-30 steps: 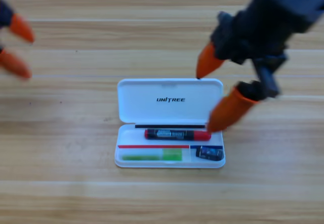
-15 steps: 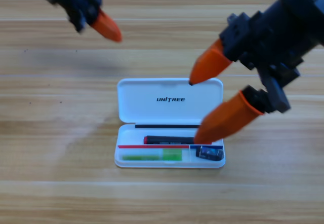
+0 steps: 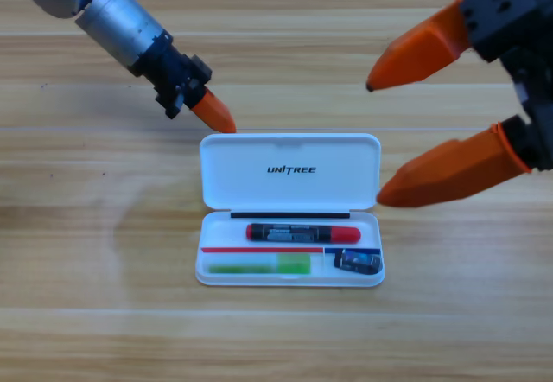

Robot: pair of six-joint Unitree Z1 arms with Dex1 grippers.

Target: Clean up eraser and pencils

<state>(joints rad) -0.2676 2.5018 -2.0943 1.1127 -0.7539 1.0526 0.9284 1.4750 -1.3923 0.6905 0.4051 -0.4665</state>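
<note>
The white case [image 3: 289,170] lies open at the table's middle, its lid flat towards the back. In its tray [image 3: 200,265] lie both pencils: the black one with red ends [image 3: 302,232] in the back slot, the pale green one [image 3: 259,267] at the front left. The eraser [image 3: 358,262] sits in the front right compartment. My left gripper [image 3: 216,116] is shut, its orange tip just off the lid's back left corner. My right gripper [image 3: 376,142] is open and holds nothing. It is raised beside the case's right end, one jaw behind the lid and one level with the hinge.
The left arm [image 3: 121,32] reaches in from the top left corner. The right arm's black wrist [image 3: 510,10] fills the top right corner. Bare wooden table [image 3: 104,313] surrounds the case.
The right gripper has drawn back to the right and up, off the case, uncovering the black pencil in its slot. The left gripper has come from the left edge to the lid's back left corner.
</note>
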